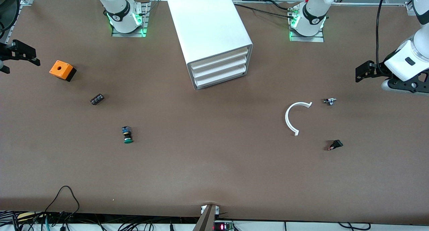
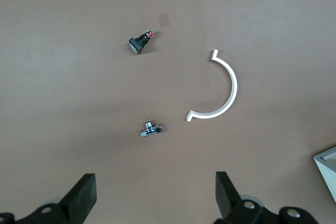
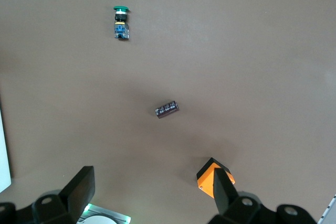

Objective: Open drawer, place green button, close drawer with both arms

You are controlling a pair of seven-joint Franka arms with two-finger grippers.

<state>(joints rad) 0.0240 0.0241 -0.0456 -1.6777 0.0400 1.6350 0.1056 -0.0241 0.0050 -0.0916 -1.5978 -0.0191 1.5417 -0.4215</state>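
The white cabinet (image 1: 214,33) stands in the middle of the table between the arm bases. Its bottom drawer (image 1: 222,78) is shut, like the two above it. The button (image 1: 127,134), with green cap and blue rear block, lies on its side on the table toward the right arm's end; it also shows in the right wrist view (image 3: 121,22). My right gripper (image 1: 25,53) (image 3: 149,190) is open and empty, over the table edge beside the orange box. My left gripper (image 1: 363,72) (image 2: 155,198) is open and empty, over the left arm's end of the table.
An orange box with a hole (image 1: 62,70) (image 3: 210,179) and a dark ribbed block (image 1: 97,99) (image 3: 167,109) lie toward the right arm's end. A white C-shaped piece (image 1: 295,118) (image 2: 218,90), a small metal part (image 1: 329,101) (image 2: 151,129) and a small black switch (image 1: 335,145) (image 2: 140,42) lie toward the left arm's end.
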